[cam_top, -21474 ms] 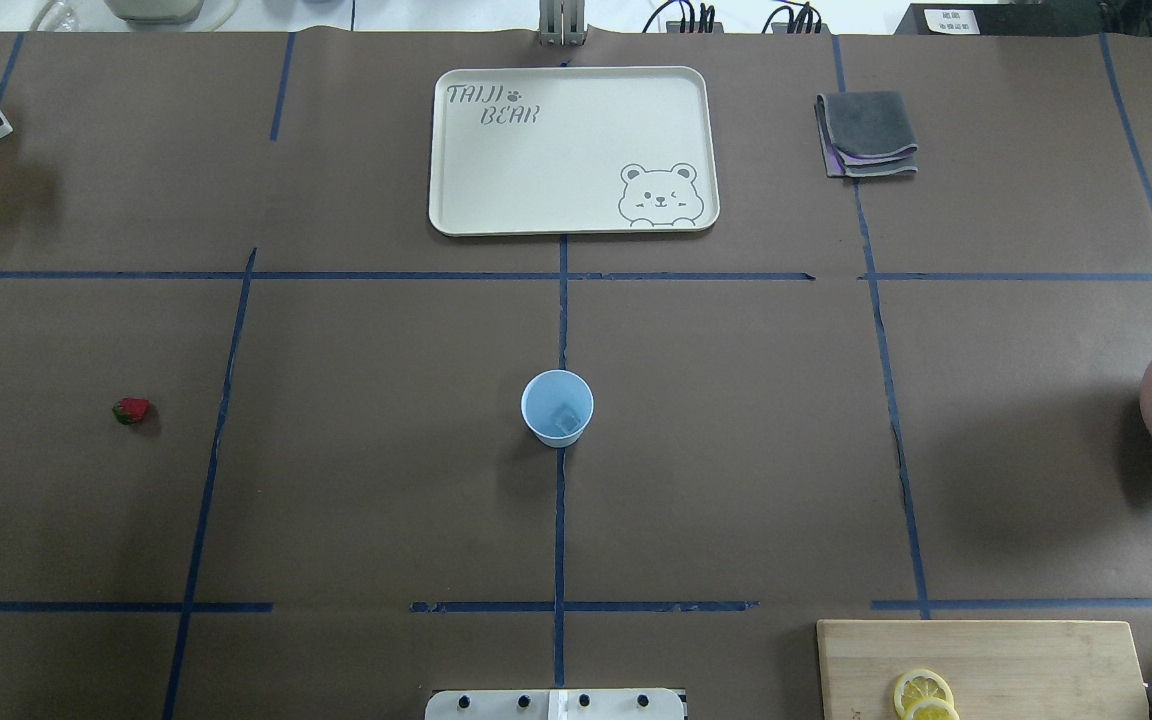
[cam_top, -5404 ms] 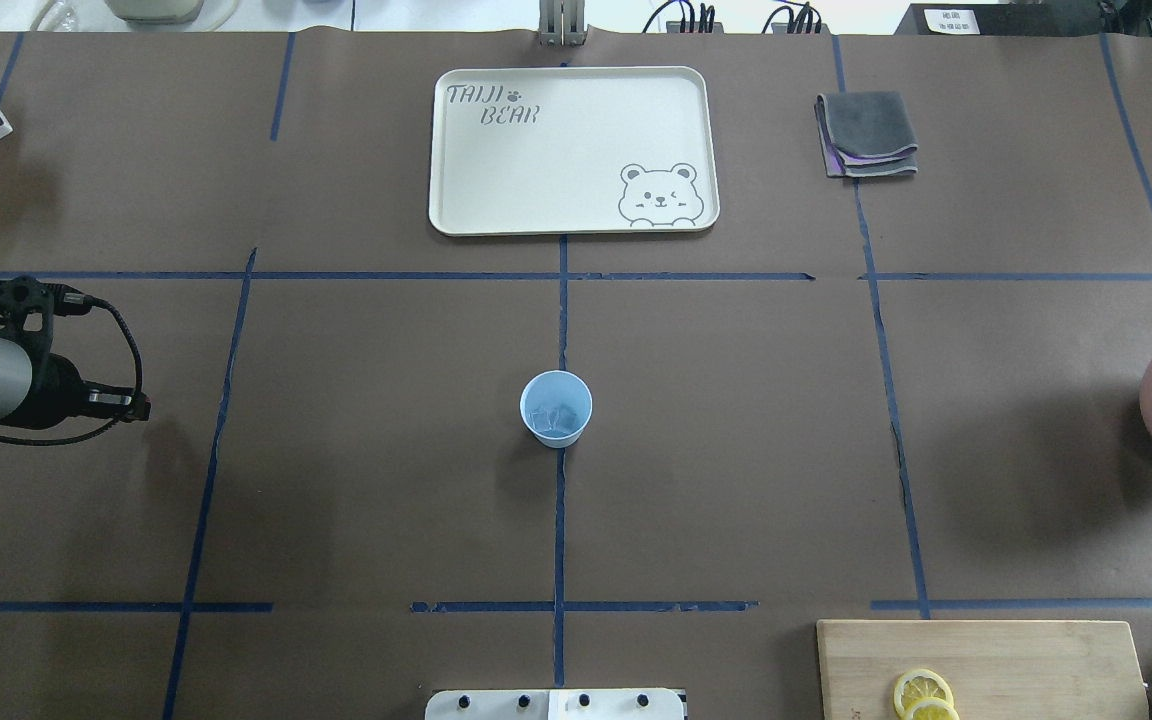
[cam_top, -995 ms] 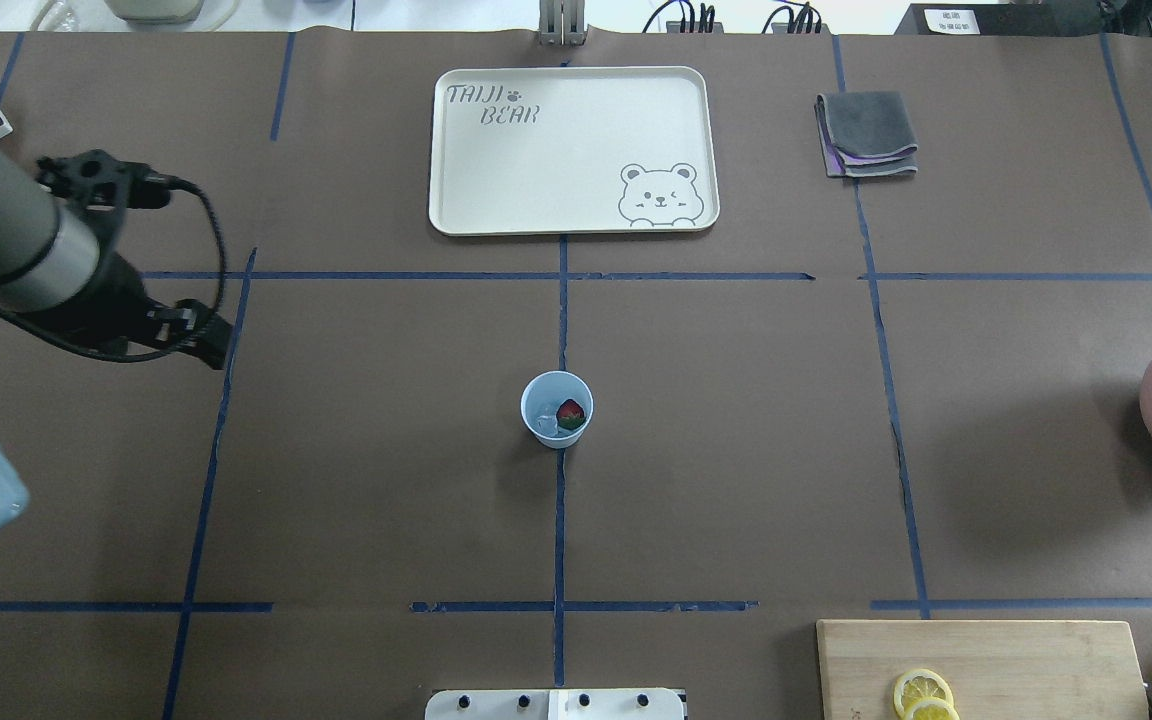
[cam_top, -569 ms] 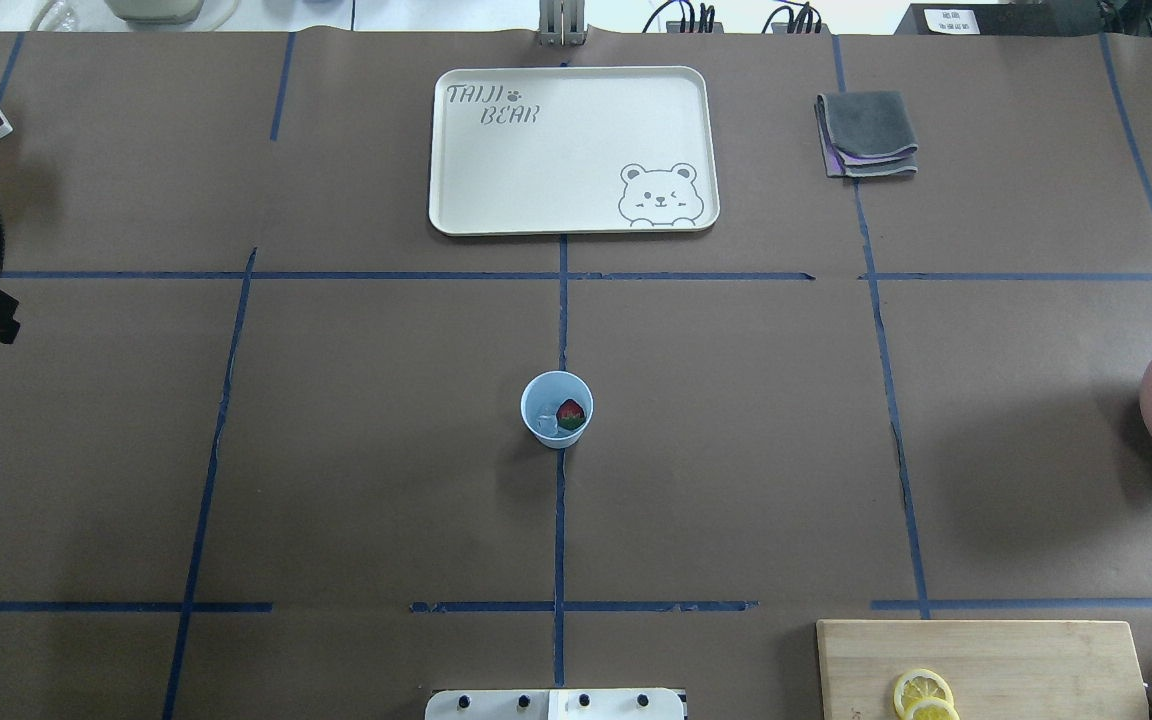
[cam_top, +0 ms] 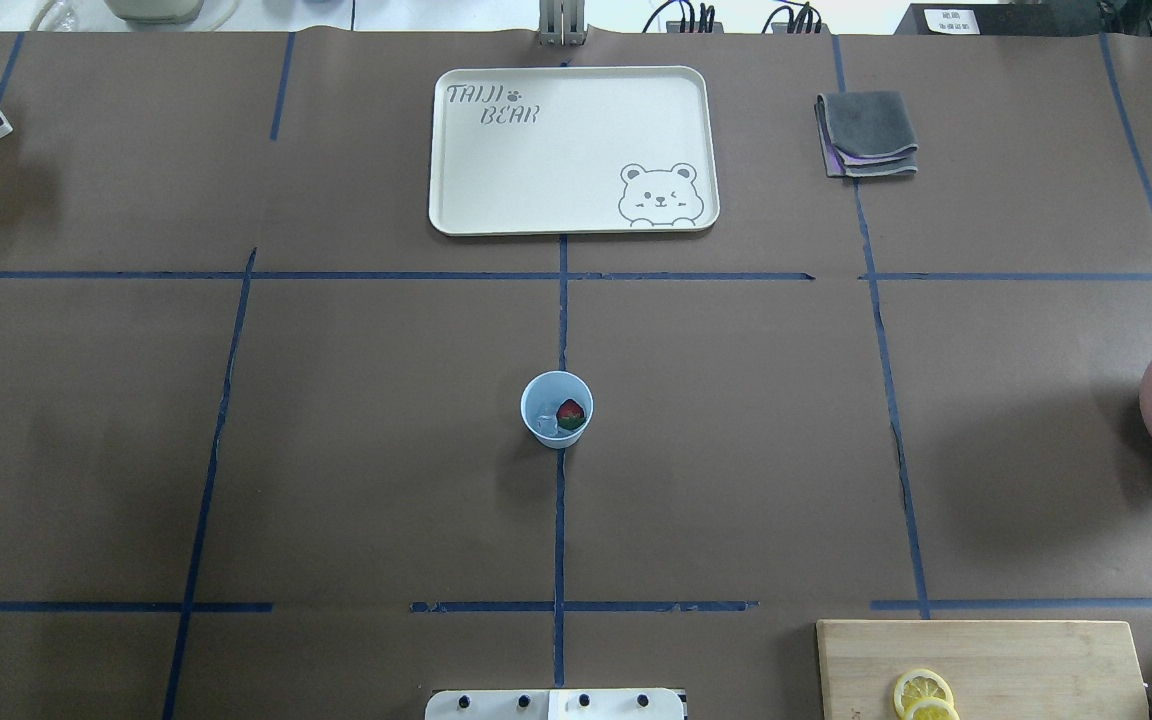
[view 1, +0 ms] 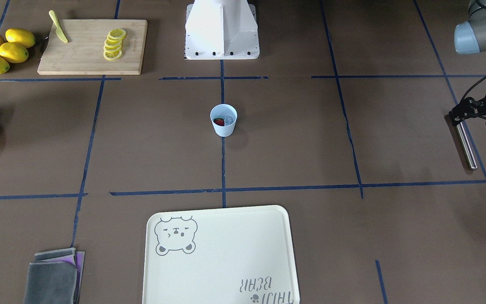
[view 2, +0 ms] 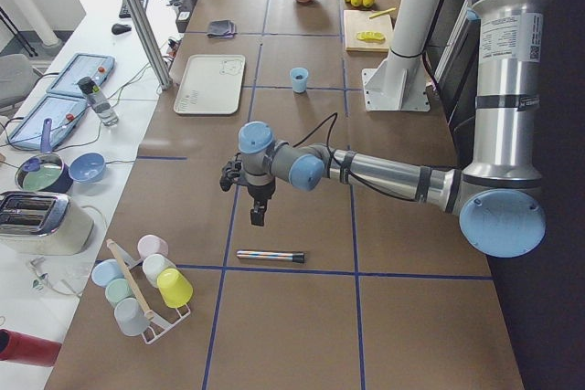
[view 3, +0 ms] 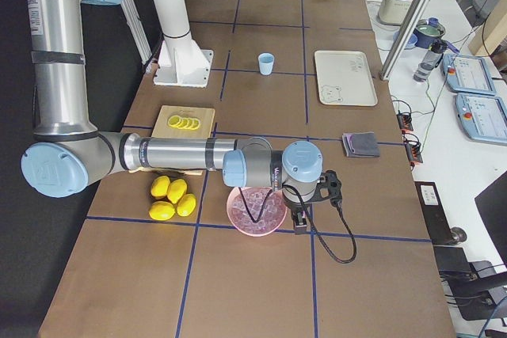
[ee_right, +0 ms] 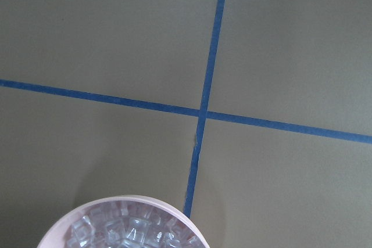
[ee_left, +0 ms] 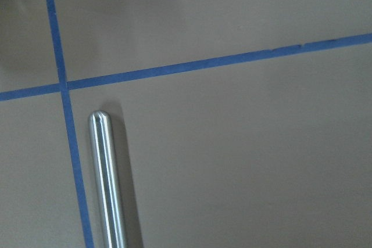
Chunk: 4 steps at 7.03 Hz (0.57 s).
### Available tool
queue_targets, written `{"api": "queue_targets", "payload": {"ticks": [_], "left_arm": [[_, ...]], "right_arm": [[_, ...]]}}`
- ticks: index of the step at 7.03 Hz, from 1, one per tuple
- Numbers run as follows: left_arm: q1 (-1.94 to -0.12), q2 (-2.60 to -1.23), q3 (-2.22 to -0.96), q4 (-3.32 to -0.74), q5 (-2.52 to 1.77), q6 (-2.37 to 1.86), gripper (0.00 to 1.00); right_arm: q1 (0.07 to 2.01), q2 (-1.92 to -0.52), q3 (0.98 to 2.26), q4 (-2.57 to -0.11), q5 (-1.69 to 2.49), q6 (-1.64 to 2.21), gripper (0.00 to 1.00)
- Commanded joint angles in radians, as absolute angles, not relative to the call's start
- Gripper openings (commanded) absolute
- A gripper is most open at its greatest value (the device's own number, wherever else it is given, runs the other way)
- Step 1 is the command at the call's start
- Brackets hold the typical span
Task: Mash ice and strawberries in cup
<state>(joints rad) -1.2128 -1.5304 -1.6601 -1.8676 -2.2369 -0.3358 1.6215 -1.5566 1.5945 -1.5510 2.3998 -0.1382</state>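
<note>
Two arms, left arm [view 2: 384, 171] and right arm [view 3: 174, 154]: brushed silver tubes, pale blue round joint caps [view 2: 501, 224], white printed label [view 2: 505, 38] on the upper tube, looped black cable [view 3: 346, 227] at each wrist, black left tool [view 2: 258, 218] and right tool [view 3: 301, 227], shared white pedestal [view 1: 222, 29] with dark screws [view 1: 222, 53] along its foot.

Pale blue cup [cam_top: 533, 398], red strawberry [cam_top: 569, 411], cream tray [cam_top: 556, 160] with grey bear print, brown table [cam_top: 386, 450] gridded in blue tape [cam_top: 559, 520]

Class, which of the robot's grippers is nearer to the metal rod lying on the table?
Left. The left gripper hangs just above one end of the metal rod; the right gripper is far off at the opposite end, beside the pink bowl.
</note>
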Motion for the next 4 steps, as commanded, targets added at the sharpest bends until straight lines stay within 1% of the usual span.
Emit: {"api": "queue_targets", "payload": {"ticks": [1, 4], "left_arm": [[-1.223, -1.538, -1.498, -2.009, -2.241, -0.340, 1.00], [-1.218, -1.589, -1.393, -2.113, -2.238, -0.429, 1.00]], "right_arm": [[1.621, -1.557, 1.594, -1.549, 2.399, -0.137, 1.00], [1.621, -1.563, 1.594, -1.549, 2.401, -0.138, 1.00]]}}
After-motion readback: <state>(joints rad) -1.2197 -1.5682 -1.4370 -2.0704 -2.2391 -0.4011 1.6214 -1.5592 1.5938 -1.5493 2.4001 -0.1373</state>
